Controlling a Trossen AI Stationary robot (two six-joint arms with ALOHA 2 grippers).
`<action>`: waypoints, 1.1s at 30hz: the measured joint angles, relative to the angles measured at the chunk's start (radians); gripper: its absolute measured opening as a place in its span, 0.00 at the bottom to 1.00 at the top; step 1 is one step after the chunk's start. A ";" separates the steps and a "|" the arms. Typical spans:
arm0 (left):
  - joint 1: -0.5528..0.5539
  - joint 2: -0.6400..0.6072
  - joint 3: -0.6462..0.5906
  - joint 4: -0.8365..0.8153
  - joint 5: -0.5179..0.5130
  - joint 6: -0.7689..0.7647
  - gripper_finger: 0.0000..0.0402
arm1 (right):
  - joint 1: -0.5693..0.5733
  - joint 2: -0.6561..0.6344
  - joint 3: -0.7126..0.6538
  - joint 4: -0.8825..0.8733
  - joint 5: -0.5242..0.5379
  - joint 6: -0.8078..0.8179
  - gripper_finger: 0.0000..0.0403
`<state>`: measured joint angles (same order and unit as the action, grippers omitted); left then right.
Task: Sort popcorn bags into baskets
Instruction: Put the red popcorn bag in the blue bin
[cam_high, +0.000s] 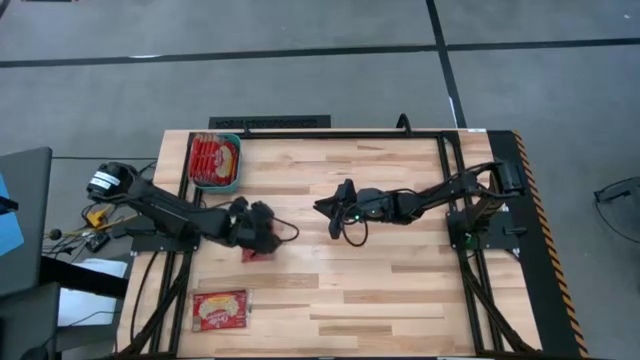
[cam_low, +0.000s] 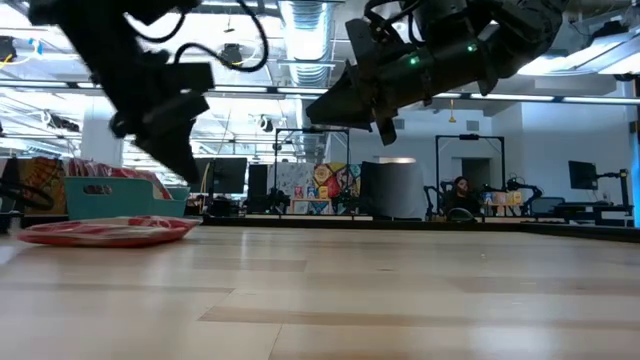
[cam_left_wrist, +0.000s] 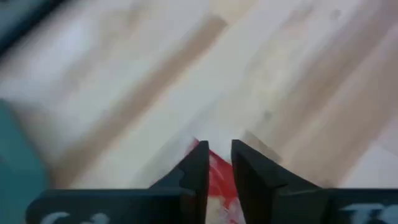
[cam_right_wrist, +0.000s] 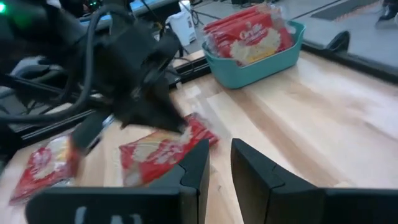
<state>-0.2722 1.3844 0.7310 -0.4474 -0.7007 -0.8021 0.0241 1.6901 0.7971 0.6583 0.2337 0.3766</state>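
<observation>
My left gripper (cam_high: 262, 236) is over the table's left middle, nearly shut and empty above a red popcorn bag (cam_high: 258, 251). The right wrist view shows that bag (cam_right_wrist: 158, 155) below the dark left gripper (cam_right_wrist: 146, 102). A second bag (cam_high: 220, 308) lies flat near the near-left corner; it does not show in the low view (cam_low: 110, 231). The teal basket (cam_high: 238, 172) stands at the far-left edge with several red bags (cam_high: 213, 158) in it. My right gripper (cam_high: 322, 208) hovers part open and holding nothing above the table's middle, pointing toward the left arm. My left gripper hovers over the popcorn bag (cam_left_wrist: 216, 167) with nothing between its two fingers, coming from above at a slant. The bag (cam_right_wrist: 186, 134) lies flat on the table below the fingers.
Bare wood stretches over the table's middle and right (cam_high: 400, 290). A black frame (cam_high: 445, 190) runs along the far and right sides. Cables and a yellow device (cam_high: 95, 215) lie off the left edge. The room behind holds screens and equipment.
</observation>
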 joint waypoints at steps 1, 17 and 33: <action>0.006 -0.002 0.022 -0.031 -0.016 0.020 0.15 | 0.008 0.000 0.000 0.000 0.000 0.017 0.23; 0.256 0.003 -0.063 -0.096 0.289 0.456 0.36 | 0.132 0.292 0.087 0.170 0.078 0.175 0.23; 0.401 0.061 -0.059 -0.058 0.670 0.624 0.04 | 0.141 0.317 0.116 0.160 0.050 0.148 0.23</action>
<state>0.1291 1.4452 0.6717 -0.5053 -0.0307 -0.1780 0.1654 2.0071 0.9134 0.8182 0.2840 0.5249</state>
